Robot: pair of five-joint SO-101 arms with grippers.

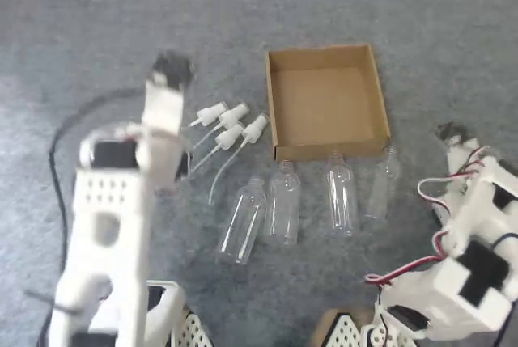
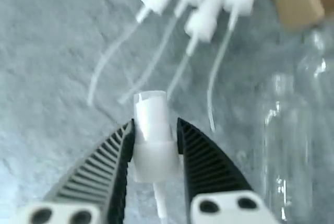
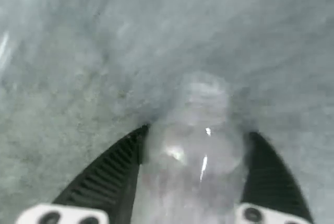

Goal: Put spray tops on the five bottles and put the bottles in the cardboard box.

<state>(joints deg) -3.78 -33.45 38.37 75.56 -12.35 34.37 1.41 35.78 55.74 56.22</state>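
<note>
Barely beginning: nothing capped, nothing boxed.
Left gripper [image 2: 154,126] is pinching a spray top [image 2: 152,148], right gripper [image 3: 198,133] open around a bottle [image 3: 194,153].

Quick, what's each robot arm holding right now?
Left end effector: closed, holding a spray top.
Right end effector: open around a clear bottle, not holding it.

L arm [image 1: 109,201] stands tall at worktop's near-left corner, wrist tipped fwd, L tool [image 2: 154,124] clamped on a spray top [image 2: 151,112]. R arm [image 1: 473,234] sits folded low by the near-right corner, R tool [image 3: 195,135] open with a clear bottle [image 3: 201,148] btwn both fingers.
</note>
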